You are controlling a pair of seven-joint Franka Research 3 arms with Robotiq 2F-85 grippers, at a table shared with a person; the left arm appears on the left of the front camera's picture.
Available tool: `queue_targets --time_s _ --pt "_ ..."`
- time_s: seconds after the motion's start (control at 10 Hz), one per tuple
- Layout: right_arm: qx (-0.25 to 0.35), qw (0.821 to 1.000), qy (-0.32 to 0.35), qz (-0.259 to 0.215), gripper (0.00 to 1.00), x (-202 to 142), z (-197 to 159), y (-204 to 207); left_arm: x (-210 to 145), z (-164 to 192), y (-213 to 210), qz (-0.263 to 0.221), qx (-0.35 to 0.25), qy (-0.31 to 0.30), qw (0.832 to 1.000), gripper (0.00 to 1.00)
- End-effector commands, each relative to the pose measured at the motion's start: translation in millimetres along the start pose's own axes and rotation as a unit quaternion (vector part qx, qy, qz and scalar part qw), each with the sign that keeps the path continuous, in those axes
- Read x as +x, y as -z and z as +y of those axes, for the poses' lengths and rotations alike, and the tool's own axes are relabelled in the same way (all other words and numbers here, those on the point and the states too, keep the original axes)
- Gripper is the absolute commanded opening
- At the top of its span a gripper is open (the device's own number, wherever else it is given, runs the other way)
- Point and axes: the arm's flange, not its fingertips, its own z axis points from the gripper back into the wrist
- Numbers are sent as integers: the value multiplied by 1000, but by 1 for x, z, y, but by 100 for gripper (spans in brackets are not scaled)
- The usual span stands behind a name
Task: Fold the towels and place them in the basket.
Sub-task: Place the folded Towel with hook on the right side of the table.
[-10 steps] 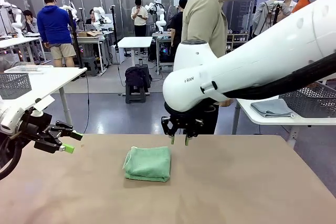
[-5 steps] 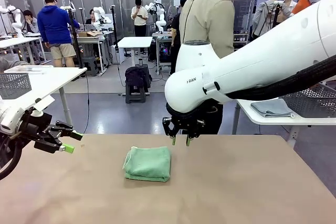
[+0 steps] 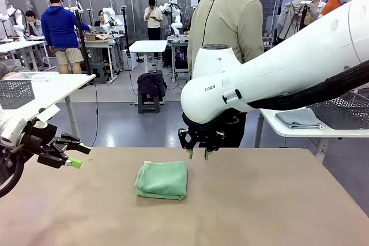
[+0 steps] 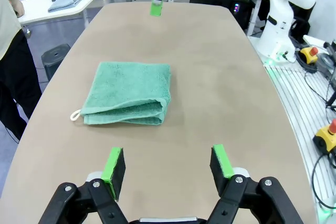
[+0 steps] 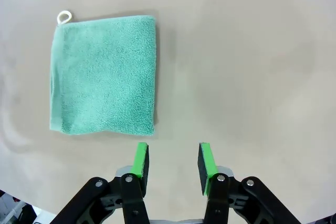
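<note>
Towel (image 3: pixel 162 180), green and folded, lies mid-table. Off to one side the left gripper (image 3: pixel 81 156) hangs wide apart and empty. Just past the fold, the right gripper (image 3: pixel 198 155) hovers parted and empty, probably keeping clear of it. Beyond, the grey towel (image 3: pixel 298 118) lies on a side table (image 3: pixel 288 132).

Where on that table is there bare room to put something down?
The whole stretch right of the towel is bare, and the near edge too. Tightest at the far edge, where the right gripper hangs by the towel.
</note>
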Motion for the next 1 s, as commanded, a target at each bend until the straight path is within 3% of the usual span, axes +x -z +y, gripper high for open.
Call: queue_targets --time_s 0.0,0.4,0.5,0.9 --pt "-2 1000 6 0 49 2 2 0 1 -1 -2 0 -6 -3 1000 83" --pt "0 1000 0 0 49 0 0 0 1 -1 -2 0 -6 -3 1000 83" --pt "14 1000 27 5 49 7 4 4 1 -1 -2 0 -6 -3 1000 83" --pt "80 996 38 3 49 23 -2 61 1 -1 -2 0 -6 -3 1000 83"
